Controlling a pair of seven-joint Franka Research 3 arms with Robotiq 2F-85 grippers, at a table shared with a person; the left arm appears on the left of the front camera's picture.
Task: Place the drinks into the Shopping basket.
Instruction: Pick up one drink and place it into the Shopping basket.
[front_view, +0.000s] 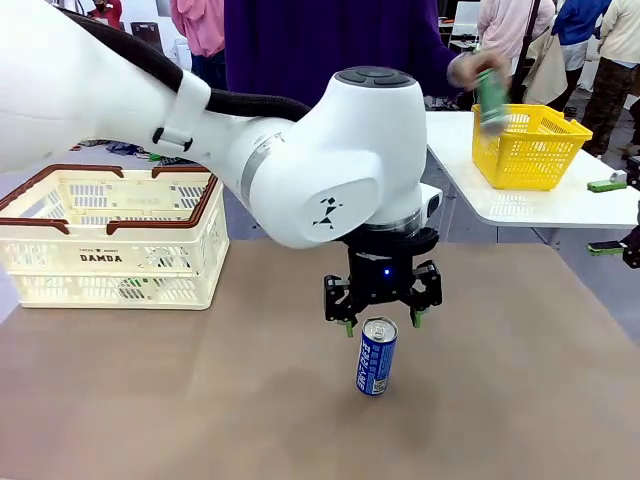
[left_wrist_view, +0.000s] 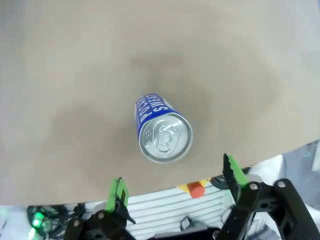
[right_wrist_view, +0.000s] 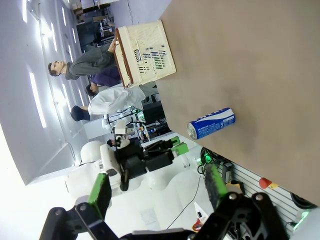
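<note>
Low at centre, a slim blue aluminium can with white lettering (front_view: 376, 357) stood upright on the brown counter (front_view: 200, 400). Your left hand (front_view: 381, 322) hung spread wide just over its top, holding nothing; your right hand (right_wrist_view: 156, 172) was spread too. At mid-left sat the cream-white plastic lattice basket (front_view: 110, 240). Upper right, a person's hand (front_view: 465, 68) held a green can (front_view: 490, 100) at the rim of a yellow basket (front_view: 530, 150).
</note>
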